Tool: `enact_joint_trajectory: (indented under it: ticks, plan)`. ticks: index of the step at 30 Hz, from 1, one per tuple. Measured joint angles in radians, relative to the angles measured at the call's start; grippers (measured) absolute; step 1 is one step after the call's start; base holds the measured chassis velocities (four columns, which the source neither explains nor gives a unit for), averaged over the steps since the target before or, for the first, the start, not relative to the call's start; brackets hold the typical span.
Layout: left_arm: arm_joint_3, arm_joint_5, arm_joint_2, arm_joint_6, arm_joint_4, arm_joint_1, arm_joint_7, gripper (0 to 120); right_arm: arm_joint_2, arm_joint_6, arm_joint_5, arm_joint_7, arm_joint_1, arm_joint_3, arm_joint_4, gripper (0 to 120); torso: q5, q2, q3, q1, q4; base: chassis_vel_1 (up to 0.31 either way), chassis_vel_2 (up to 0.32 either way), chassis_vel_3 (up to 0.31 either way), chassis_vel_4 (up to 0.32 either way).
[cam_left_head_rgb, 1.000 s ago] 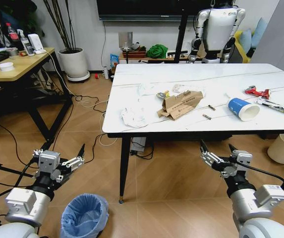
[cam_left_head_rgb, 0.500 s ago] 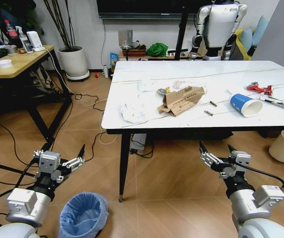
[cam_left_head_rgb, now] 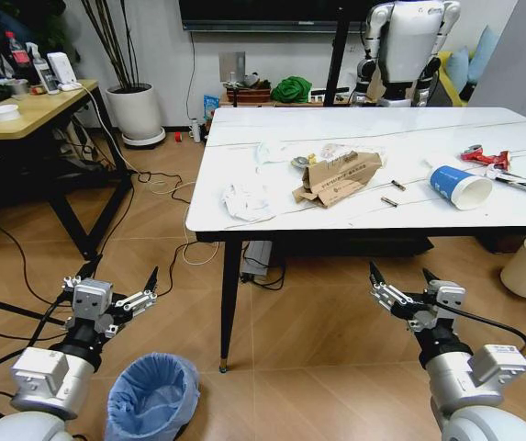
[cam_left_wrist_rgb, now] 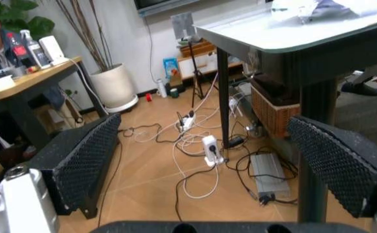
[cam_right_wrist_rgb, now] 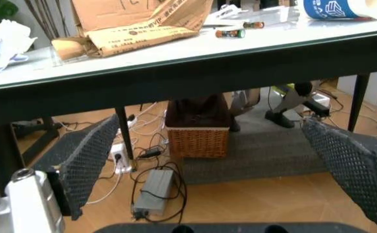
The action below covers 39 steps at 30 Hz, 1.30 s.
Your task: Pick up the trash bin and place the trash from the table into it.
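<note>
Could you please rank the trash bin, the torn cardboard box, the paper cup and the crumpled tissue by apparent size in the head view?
1. trash bin, though nearest the camera
2. torn cardboard box
3. paper cup and crumpled tissue, too alike to rank

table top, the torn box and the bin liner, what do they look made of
The table top looks like glossy white stone or a marble-look laminate: thin grey veins, a sheen, a black edge. The torn box looks like plain brown cardboard, matte, with creased flaps and print. The trash bin liner looks like thin light-blue plastic film, judging by its fine crinkles.
</note>
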Motion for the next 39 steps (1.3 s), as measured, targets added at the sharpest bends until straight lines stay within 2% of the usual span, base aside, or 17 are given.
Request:
enact_joint_trajectory:
  ticks: [13, 26, 32, 39]
  plan:
    - [-0.014, 0.005, 0.013, -0.002, 0.011, 0.016, 0.001, 100, -0.024, 0.026, 0.01, 0.002, 0.017, 0.005, -0.061, 100, 0.0001, -0.054, -0.033, -0.021, -0.0002, 0.0, 0.0, 0.0, 0.0]
    - [-0.025, -0.037, 0.014, 0.034, 0.009, -0.014, -0.032, 100, -0.102, -0.002, 0.056, 0.01, 0.054, 0.012, -0.077, 100, 0.0, -0.105, -0.065, -0.041, 0.0, 0.0, 0.0, 0.0, 0.0]
    - [-0.03, -0.069, 0.047, 0.054, -0.014, 0.017, -0.07, 100, -0.114, 0.023, 0.061, 0.012, 0.037, 0.013, -0.066, 100, -0.0001, -0.13, -0.081, -0.049, 0.0, 0.0, 0.0, 0.0, 0.0]
    - [-0.042, -0.106, 0.069, 0.1, -0.014, -0.007, -0.1, 100, -0.124, 0.015, 0.083, 0.059, 0.092, 0.009, -0.102, 100, 0.0, -0.158, -0.099, -0.06, 0.0, 0.0, 0.0, 0.0, 0.0]
